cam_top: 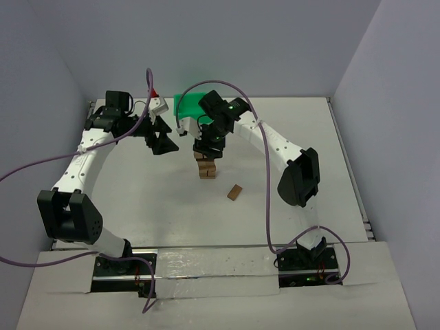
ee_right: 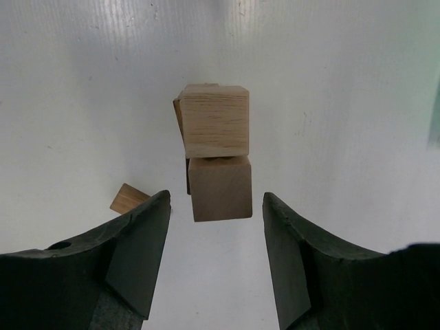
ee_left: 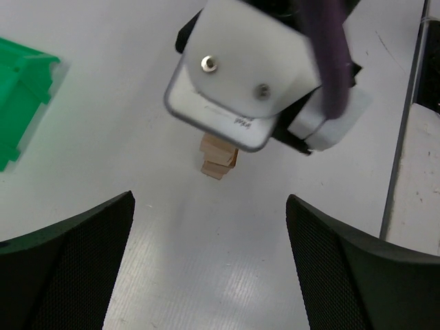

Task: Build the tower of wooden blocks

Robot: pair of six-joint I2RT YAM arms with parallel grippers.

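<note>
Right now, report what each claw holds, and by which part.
Nothing. Left claw open, empty; right claw open over the wood block tower, not touching it.

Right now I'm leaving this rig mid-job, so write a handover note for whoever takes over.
Left gripper: open, empty, left of the wood block tower.
Right gripper: fingers open either side of its top, not touching it.
Done: small stack stands mid-table.
Left: one loose block lies on the table near it; the green bin contents are not visible.
</note>
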